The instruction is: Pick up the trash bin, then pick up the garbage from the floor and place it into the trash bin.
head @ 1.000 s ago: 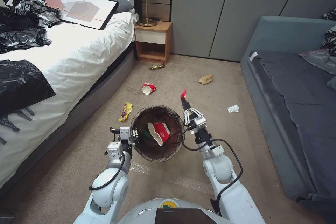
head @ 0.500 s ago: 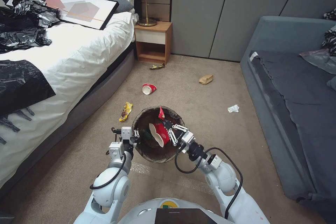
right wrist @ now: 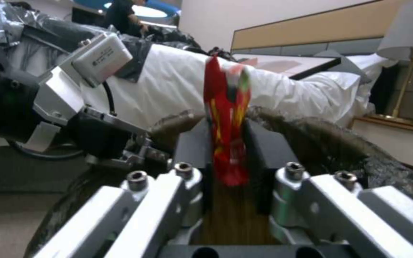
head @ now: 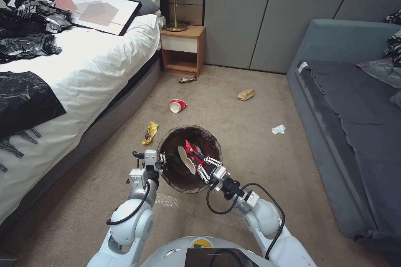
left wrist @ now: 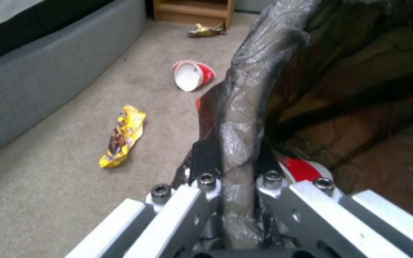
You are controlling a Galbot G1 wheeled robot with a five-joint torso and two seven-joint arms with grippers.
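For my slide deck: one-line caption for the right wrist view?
Right gripper releasing a red snack wrapper above the lined trash bin, whose rim the left gripper holds.

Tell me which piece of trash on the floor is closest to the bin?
The yellow snack wrapper, on the carpet just beside the trash bin toward the bed. The red cup, brown piece, white tissue and gold wrapper lie farther away.

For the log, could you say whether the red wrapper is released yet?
Not yet: the right gripper is just starting to release the red wrapper over the trash bin.
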